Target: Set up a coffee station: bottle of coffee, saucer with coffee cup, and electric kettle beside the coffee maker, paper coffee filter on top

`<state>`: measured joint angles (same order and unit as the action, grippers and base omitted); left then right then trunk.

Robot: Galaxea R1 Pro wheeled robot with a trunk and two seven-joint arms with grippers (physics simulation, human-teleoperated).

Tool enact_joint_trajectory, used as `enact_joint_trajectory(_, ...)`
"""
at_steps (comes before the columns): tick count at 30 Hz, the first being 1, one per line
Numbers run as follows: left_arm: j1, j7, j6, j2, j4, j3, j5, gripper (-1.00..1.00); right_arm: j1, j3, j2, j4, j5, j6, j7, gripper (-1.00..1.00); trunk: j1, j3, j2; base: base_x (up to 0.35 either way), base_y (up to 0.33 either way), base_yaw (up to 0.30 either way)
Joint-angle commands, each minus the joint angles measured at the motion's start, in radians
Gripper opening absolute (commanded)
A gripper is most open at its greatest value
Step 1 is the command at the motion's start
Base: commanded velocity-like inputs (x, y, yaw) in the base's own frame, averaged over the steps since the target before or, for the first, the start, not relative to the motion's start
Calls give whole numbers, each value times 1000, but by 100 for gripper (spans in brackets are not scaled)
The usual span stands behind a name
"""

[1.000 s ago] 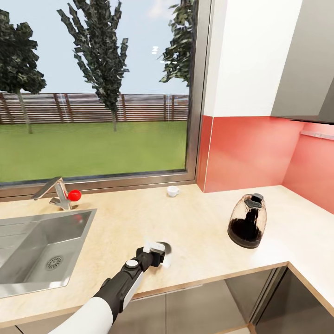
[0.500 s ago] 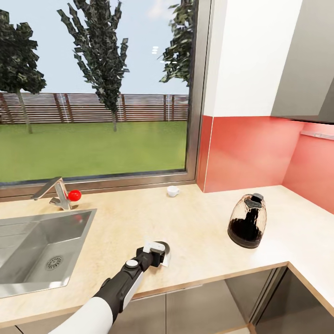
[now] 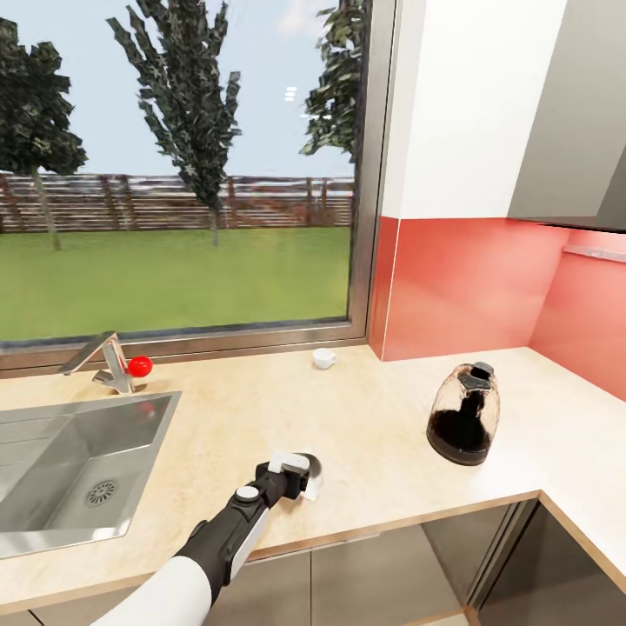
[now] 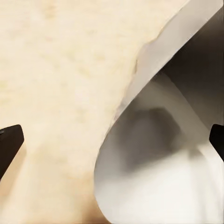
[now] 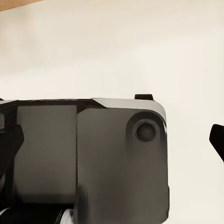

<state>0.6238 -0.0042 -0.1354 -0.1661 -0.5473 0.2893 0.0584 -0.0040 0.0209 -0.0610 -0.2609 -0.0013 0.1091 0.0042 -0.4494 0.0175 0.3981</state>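
Left hand (image 3: 296, 476) low over the saucer (image 3: 309, 470) near the front edge of the surface (image 3: 365, 417), well left of the electric kettle (image 3: 464, 414). Fingers spread wide; the saucer rim (image 4: 140, 154) lies between them, unclamped. Coffee cup (image 3: 323, 357) stands by the window, well behind the saucer. Right hand's state: cannot tell.

Bright, even daylight comes through the window (image 3: 183, 174), leaving the kitchen countertop (image 3: 374, 409) pale with only soft shadows and a faint sheen on the sink (image 3: 69, 461), while both wrist views are blurred at close range, their edges smeared.
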Motion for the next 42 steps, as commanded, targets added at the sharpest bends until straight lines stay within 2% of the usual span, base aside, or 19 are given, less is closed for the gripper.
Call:
enact_joint_trajectory(1,1,0,-6,0,-2,2,6,100,0,2,0,0,0,3,0,100,-1,2,2,0,0,0)
enact_joint_trajectory(42,1,-9,-6,-7,-8,-1,8,100,-1,1,0,1,0,3,-3,100,-1,2,2,0,0,0)
